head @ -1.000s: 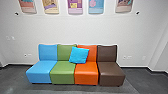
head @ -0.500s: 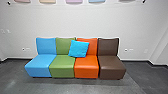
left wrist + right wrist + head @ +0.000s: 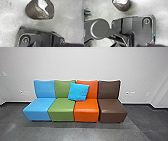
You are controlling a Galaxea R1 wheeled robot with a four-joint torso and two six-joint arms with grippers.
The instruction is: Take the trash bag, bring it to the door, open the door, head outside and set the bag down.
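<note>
The trash bag (image 3: 33, 11) rests on the floor (image 3: 70, 25), so a slow, centred reach for a deep fold suits it, though whether either end effector is open or closed cannot be told.

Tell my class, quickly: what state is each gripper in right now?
Left gripper: open or closed can't be told; its wrist view shows the trash bag, but no grip can be confirmed.
Right gripper: can't be told either.
</note>
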